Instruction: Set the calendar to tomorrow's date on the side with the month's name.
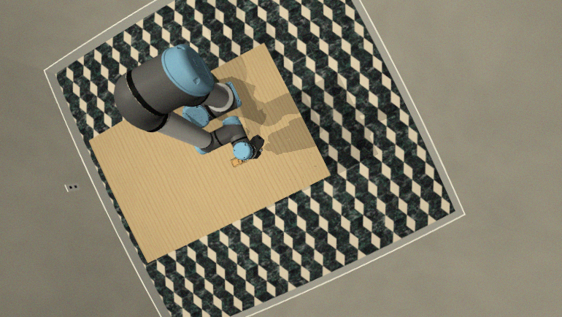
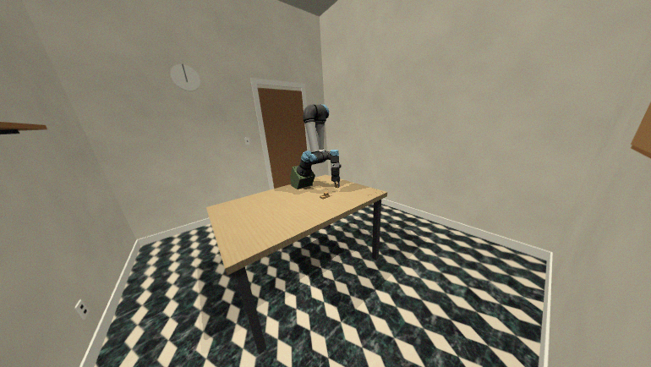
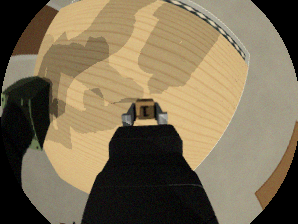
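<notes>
Gripper (image 1: 260,150) (image 2: 336,184) (image 3: 145,107): part-wide, fingers against a small wooden cube (image 3: 145,109), apparently gripped. Tray (image 1: 235,162) (image 2: 324,195) rests on table nearby. Cube is judged light, rigid; opposite side faces are best grasped. Dark mark is unreadable; tray's contents are barely resolved.

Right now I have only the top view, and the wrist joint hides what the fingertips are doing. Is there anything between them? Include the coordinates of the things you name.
Observer: Yes. The wrist view shows a tan cube (image 3: 145,109) between the fingers of the end effector (image 1: 259,149) (image 2: 336,184) (image 3: 145,107).
Operator: Is there anything on the cube's face toward that camera?
Observer: A dark mark, too small for me to read with certainty.
Operator: And what is the arm mounted on? It's covered from above.
Observer: The exterior view shows a green block (image 2: 298,179) under the arm's base.
</notes>
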{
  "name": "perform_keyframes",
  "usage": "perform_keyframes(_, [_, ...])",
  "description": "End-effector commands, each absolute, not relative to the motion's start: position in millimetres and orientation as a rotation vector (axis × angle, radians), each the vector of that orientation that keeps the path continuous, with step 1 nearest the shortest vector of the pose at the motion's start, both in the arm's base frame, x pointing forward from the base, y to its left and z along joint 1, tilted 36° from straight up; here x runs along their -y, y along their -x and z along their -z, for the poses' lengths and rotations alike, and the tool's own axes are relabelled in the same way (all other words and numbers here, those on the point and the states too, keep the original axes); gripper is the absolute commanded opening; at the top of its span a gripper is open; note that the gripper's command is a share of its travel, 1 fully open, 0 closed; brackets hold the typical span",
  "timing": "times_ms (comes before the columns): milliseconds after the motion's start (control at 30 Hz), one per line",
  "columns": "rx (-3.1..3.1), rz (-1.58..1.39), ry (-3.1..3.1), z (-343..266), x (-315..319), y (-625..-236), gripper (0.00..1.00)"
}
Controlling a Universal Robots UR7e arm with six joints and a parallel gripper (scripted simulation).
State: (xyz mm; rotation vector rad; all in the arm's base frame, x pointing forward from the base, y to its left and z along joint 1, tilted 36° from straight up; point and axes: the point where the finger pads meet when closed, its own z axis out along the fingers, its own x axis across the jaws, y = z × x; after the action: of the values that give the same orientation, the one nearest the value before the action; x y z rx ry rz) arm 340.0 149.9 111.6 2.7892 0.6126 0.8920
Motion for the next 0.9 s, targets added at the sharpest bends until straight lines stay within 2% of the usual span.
perform_keyframes(0, [-0.614, -0.891, -2.791, -122, -150, -333, 0.60])
perform_keyframes(867, [-0.614, -0.891, -2.791, -154, -151, -310, 0.60])
